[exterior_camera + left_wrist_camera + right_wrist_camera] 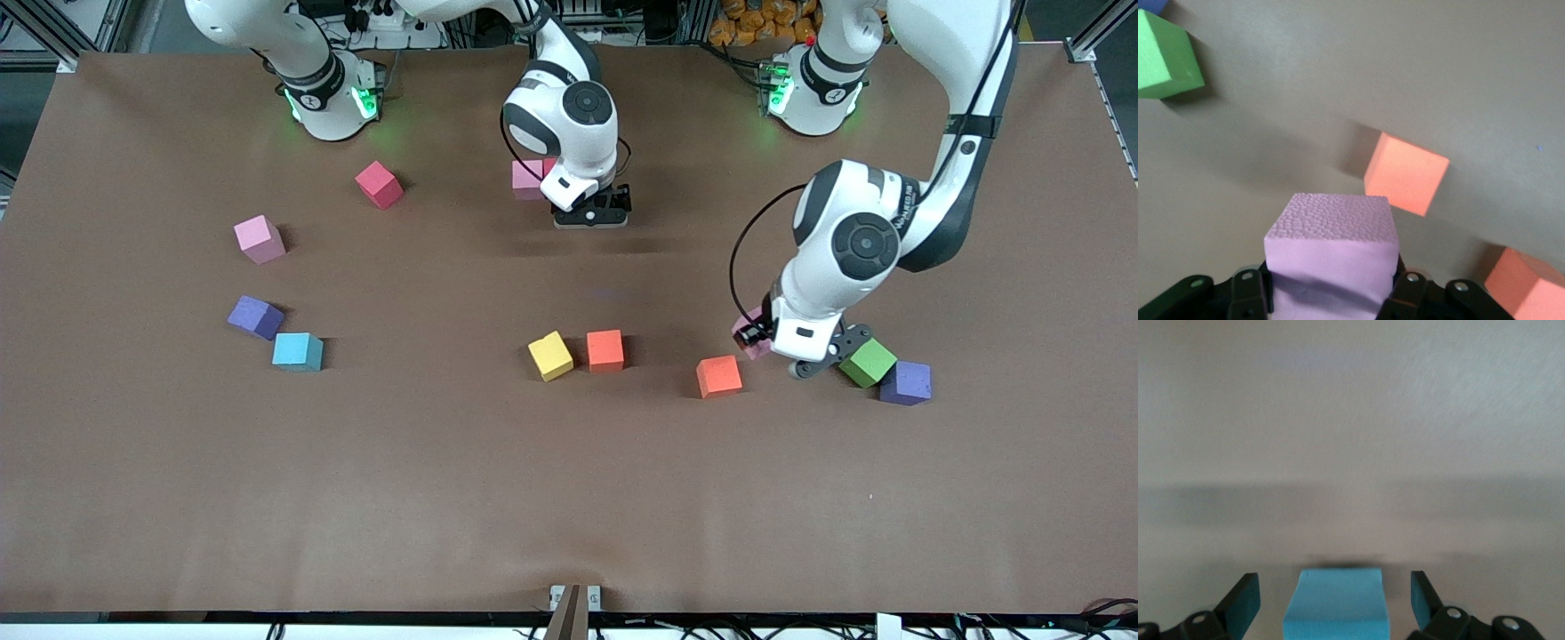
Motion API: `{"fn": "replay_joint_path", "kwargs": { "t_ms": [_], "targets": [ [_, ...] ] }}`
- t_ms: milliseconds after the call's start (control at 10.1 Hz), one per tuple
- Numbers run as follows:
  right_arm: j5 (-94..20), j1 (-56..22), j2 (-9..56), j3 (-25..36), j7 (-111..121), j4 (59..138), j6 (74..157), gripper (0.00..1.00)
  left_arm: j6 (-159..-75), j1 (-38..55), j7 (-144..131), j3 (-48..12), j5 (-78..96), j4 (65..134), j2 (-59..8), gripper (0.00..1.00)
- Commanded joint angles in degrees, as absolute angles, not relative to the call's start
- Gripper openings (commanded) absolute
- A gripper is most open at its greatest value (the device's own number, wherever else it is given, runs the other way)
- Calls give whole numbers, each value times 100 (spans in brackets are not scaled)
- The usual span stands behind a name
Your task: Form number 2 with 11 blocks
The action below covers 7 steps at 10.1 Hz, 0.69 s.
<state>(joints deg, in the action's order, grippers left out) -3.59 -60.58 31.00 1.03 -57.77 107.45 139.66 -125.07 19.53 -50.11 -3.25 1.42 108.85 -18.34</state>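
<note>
The blocks lie scattered and no number 2 shape shows. My left gripper [763, 342] is shut on a pink block [1331, 247], well above the table beside an orange block [718, 376] and a green block [868, 362]. My right gripper [591, 218] is open and down at the table near the robots' bases. A light blue block [1336, 603] sits between its fingers, untouched and hidden in the front view. A pink block [526, 178] with a crimson one against it stands beside that gripper.
A yellow block [550, 356] and an orange-red block [605, 349] sit mid-table. A purple block [905, 382] touches the green one. Toward the right arm's end lie crimson [379, 184], pink [260, 238], purple [255, 316] and light blue [298, 351] blocks.
</note>
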Motion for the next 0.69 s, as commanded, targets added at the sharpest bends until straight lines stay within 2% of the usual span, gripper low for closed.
{"fn": "replay_joint_path", "kwargs": {
  "t_ms": [0, 198, 595],
  "targets": [
    [-62, -5557, 2665, 79, -5670, 10837, 13913, 100, -12349, 1960, -4966, -430, 26, 10942, -1661, 9],
    [-62, -4724, 2383, -26, -4909, 10828, 13791, 100, -12287, 1969, -4983, -545, 26, 10942, -1618, 8],
    [-70, -3396, 2495, -18, -3133, 10390, 13711, 100, -12287, 2153, -5018, -887, 26, 10960, -1696, 8]
  ]
}}
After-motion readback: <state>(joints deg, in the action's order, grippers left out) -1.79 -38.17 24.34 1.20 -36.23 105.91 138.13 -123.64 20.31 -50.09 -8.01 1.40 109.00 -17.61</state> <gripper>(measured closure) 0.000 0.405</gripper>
